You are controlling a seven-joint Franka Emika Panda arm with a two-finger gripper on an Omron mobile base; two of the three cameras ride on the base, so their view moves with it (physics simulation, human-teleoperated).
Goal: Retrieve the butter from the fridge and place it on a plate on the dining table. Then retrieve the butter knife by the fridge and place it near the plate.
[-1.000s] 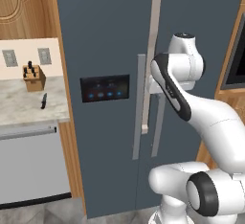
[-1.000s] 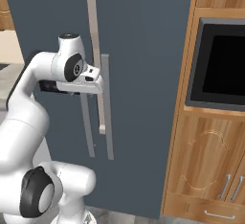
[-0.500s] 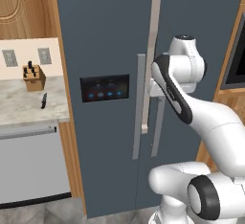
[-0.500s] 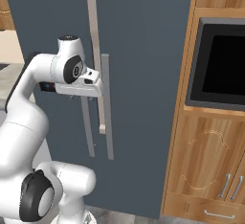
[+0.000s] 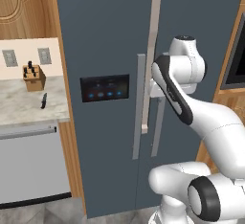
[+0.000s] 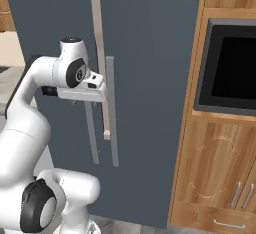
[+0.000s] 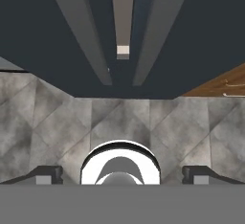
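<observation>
The tall dark slate-blue fridge is standing with both doors closed, so its contents are hidden. The two-finger gripper is hanging with fingers spread wide, holding nothing, just beside the long grey handles. The small black-handled butter knife is lying on the marbled counter near the wooden knife block. No writing is readable on the black panel with blue lights.

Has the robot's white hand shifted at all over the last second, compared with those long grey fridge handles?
Hardly. The gripper hovers at the same height beside the long grey handle of the dark slate-blue fridge, jaws open; any shift is too slight to give a direction.
</observation>
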